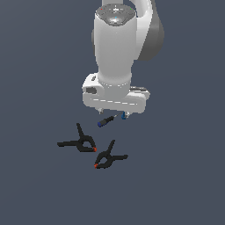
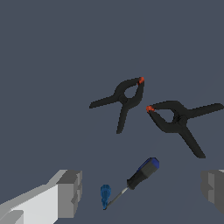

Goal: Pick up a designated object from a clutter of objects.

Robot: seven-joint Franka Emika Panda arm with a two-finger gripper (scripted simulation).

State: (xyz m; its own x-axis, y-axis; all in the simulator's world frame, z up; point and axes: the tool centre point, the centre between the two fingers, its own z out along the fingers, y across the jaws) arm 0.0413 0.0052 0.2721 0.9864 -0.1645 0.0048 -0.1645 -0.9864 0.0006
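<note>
pincer (image 2: 140,192): fingers (image 2: 70,194) set wide apart, nothing between them. Hangs above the counter, clear of every item.
arm: white Panda body fills the upper middle of the exterior view; hand sits over the far end of the clutter.
counter (image 1: 39,193): plain dark blue-grey surface.
clamp A (image 1: 81,142): black spring clamp, orange-red tip, two splayed handles. Lies flat, on the exterior view's left of the pair. In the wrist view (image 2: 181,120).
clamp B (image 1: 107,158): near-identical black clamp, orange-red tip, flat on the counter. Just beside clamp A, on the exterior view's right and nearer the camera. In the wrist view (image 2: 124,98).
clamp gap: tips of A and B sit close together, not touching in the wrist view.
designated one: cannot tell from the pictures which of the two it is; both lie free on the counter, neither gripped.
screwdriver (image 2: 138,177): black grip with blue cap, thin shaft. Lies flat under the hand, apart from both clamps.
blue piece (image 2: 105,194): small, at the shaft end of the screwdriver; touching or not, cannot tell.
</note>
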